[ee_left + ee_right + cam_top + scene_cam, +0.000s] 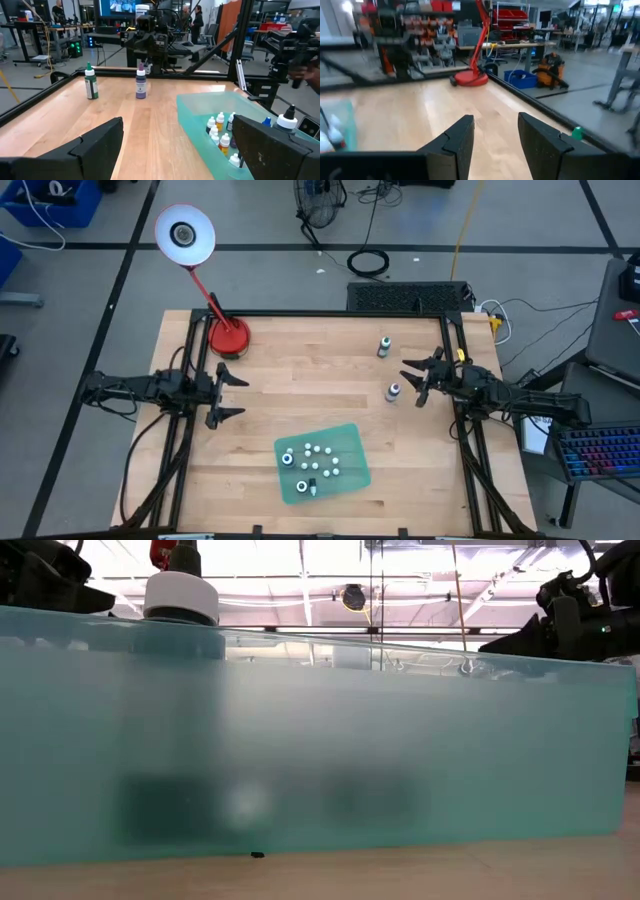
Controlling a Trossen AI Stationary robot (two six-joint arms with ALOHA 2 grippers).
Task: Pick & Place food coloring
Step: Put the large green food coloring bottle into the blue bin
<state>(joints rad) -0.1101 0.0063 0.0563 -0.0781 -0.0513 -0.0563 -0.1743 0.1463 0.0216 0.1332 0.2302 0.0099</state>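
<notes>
Around my wooden worktop (300,405) lies a grey floor (260,280) crossed by dark lines, with a coiled black cable (368,262) on it. A red desk lamp (228,335) stands at one corner. Blue bins (50,202) sit far off. Beyond, I see shelving with red bins (512,11), monitors (117,6), people standing (197,21), and bright ceiling lights (300,575).
</notes>
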